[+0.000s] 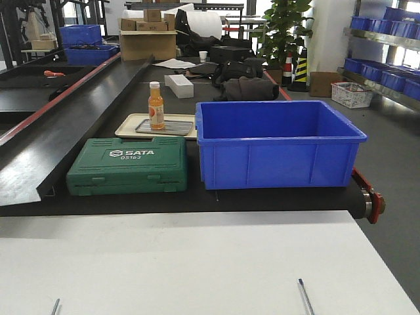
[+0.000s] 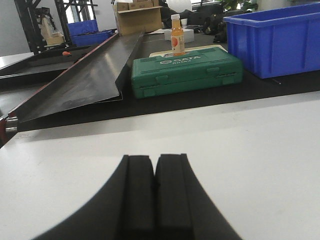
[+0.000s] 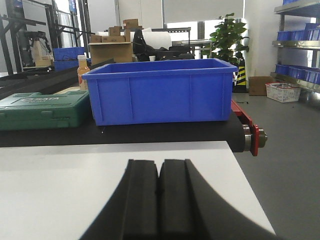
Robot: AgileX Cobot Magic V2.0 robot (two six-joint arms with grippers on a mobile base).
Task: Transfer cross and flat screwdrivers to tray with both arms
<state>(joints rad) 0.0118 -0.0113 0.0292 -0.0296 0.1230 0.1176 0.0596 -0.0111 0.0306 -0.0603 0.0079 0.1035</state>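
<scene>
Only the thin grey metal shafts of the two screwdrivers show, at the bottom edge of the front view: one at the left point(image 1: 55, 306) and one at the right point(image 1: 305, 296), both lying on the white table point(image 1: 197, 262); their handles are cut off. The grey metal tray point(image 1: 172, 127) sits far back on a beige tray point(image 1: 126, 125), with an orange bottle point(image 1: 155, 105) standing on it. My left gripper point(image 2: 155, 159) is shut and holds nothing, well above the white table. My right gripper point(image 3: 160, 162) is likewise shut and holds nothing. Neither wrist view shows a screwdriver.
A green SATA tool case point(image 1: 128, 165) and a deep blue bin point(image 1: 279, 144) stand on the black conveyor behind the white table. A black sloped ramp point(image 1: 72, 125) runs along the left. The table's right edge drops to the floor point(image 3: 290, 160).
</scene>
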